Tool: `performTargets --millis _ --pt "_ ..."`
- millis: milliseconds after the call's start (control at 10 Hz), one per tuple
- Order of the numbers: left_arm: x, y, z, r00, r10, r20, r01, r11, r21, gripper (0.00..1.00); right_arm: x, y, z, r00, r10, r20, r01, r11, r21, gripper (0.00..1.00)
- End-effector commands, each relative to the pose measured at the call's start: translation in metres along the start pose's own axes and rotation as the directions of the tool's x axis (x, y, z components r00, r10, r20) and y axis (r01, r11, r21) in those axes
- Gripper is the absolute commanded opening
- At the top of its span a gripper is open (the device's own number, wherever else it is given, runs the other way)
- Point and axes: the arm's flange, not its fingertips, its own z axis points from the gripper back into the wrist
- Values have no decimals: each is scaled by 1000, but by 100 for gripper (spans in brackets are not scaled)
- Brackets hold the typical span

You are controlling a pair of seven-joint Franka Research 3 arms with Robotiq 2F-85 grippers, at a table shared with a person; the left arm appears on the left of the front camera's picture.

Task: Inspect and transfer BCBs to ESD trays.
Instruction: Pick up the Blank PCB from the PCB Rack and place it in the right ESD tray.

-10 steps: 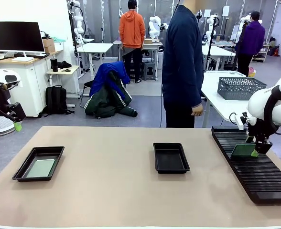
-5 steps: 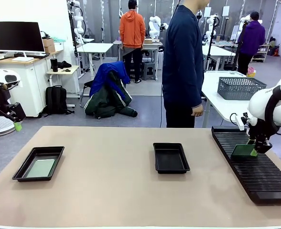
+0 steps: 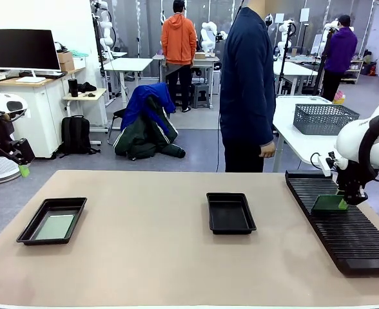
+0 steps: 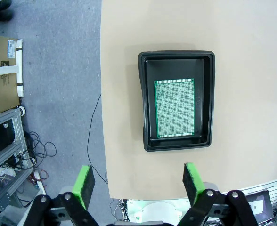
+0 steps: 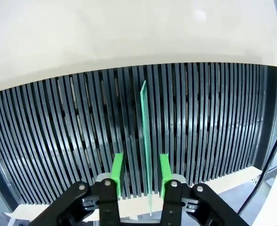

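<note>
At the right-hand rack point(image 5: 58, 132), your right pincer point(image 5: 141, 165) straddles the upright BCB point(image 5: 144, 117), pads point(image 5: 117, 165) just clear of it. Centre the BCB between them, then close squarely. Your left pincer point(image 4: 138, 181) hangs open above the left ESD tray point(image 4: 203, 99).

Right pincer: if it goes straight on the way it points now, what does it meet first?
Most likely the black slotted rack. The right pincer straddles the upright green board, so its fingertips would reach the ribs on either side of it. Depth is hard to judge here.
</note>
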Motion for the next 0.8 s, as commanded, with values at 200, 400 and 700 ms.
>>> performTargets --millis 200,400,700 --pt "-2 -1 -1 1000 16 3 -16 1000 3 100 -4 -2 -2 1000 23 -5 -23 1000 12 22" --pt "-2 -1 -1 1000 16 3 -16 1000 3 100 -4 -2 -3 1000 22 -5 -22 1000 13 13" --pt "-2 -1 -1 1000 16 3 -16 1000 3 100 -7 0 -3 1000 8 -10 -8 1000 15 0"
